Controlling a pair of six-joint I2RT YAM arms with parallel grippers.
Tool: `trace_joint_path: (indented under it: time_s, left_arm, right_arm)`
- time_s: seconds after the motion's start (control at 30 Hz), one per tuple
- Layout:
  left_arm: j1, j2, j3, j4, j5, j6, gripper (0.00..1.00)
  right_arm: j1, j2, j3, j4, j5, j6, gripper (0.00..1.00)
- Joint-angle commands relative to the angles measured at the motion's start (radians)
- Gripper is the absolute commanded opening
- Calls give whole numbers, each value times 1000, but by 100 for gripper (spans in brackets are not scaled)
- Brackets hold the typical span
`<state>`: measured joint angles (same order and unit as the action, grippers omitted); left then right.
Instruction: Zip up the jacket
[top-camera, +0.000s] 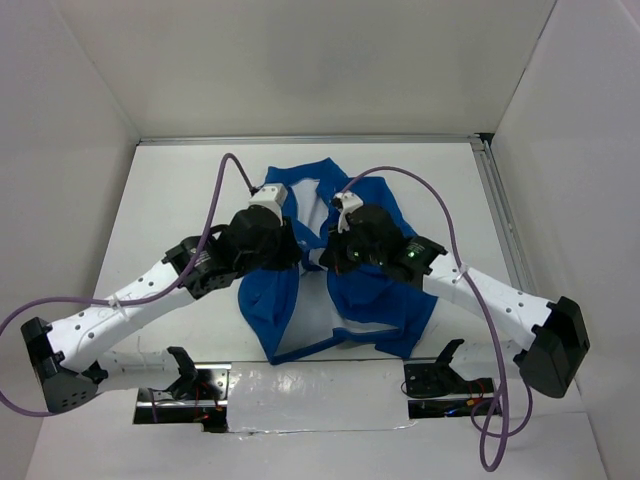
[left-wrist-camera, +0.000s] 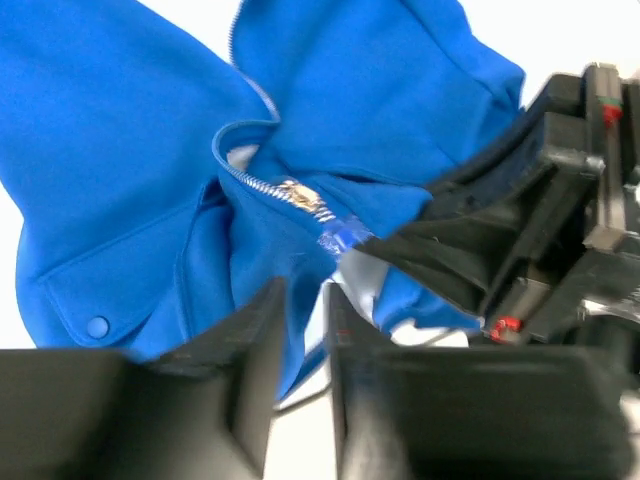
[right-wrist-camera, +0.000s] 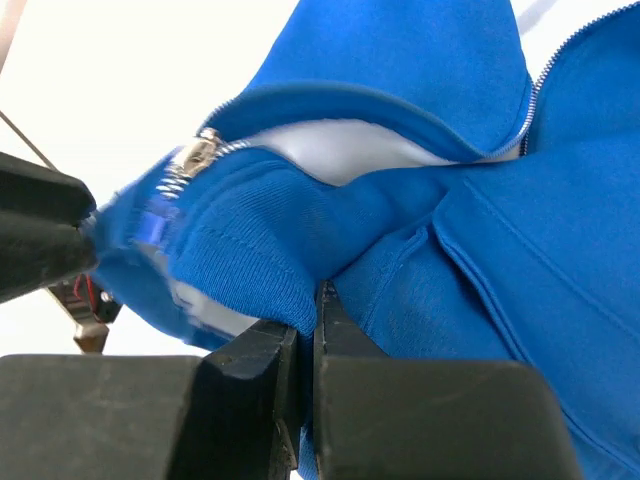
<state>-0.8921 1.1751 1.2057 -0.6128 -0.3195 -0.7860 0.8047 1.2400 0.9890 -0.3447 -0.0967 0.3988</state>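
Observation:
The royal-blue jacket (top-camera: 370, 300) lies bunched in the middle of the white table, part-open with its white lining showing. Both grippers meet over its front. My left gripper (top-camera: 297, 250) (left-wrist-camera: 300, 300) stands slightly open. A narrow gap shows between its fingers (left-wrist-camera: 262, 330), with a blue fabric edge and white seen through it. My right gripper (top-camera: 328, 256) (right-wrist-camera: 308, 320) is shut on a ribbed fold of the jacket (right-wrist-camera: 520, 250). The metal zipper slider (left-wrist-camera: 298, 194) (right-wrist-camera: 195, 158), with a blue pull tab (left-wrist-camera: 345, 236), sits just beyond the left fingers. The silvery zipper teeth (right-wrist-camera: 530, 105) run away up the front.
A flap pocket with a snap (left-wrist-camera: 97, 327) lies to the left of the zipper. White walls enclose the table (top-camera: 180, 200), and a metal rail (top-camera: 500, 220) runs along its right side. Purple cables (top-camera: 225, 185) arch over both arms. A shiny strip (top-camera: 320, 390) lines the near edge.

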Motion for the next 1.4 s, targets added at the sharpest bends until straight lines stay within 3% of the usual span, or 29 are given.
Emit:
trace_joint_path:
  time_s: [0.0,0.1,0.13,0.17,0.43,0.57,0.73,0.97,1.2,1.37]
  left_arm:
    - [8,-25,-11,24,137,10,39]
    - [9,-32,-15,-1,197,-33,57]
    - [9,-32,-12,-25,221,-56,90]
    - [10,-31,-2,-44,230,-76,99]
    - [12,-135,-101,-65,453,-326,99]
    - [9,-245,-304,136,618,-461,99]
    - [-18,-275,-506,415,625,-571,99]
    - [-80,-131,-448,541,533,-610,99]
    - [-90,-173,-518,564,248,-765,99]
    - [-90,-198,-525,575,28,-847,99]
  right_arm:
    - [24,-63,-12,38,25,-44,0]
    - [40,-70,-16,44,14,-41,0]
    - [50,-68,-16,46,11,-35,0]
    - [54,-70,-15,49,9,-34,0]
    - [68,-68,-24,47,70,35,0]
    - [71,-94,-61,75,94,75,0]
    - [79,-143,-114,110,94,124,0]
    - [79,-195,-148,113,141,176,0]
    - [77,-212,-179,99,152,199,0]
    - [79,-215,-223,157,60,207,0]
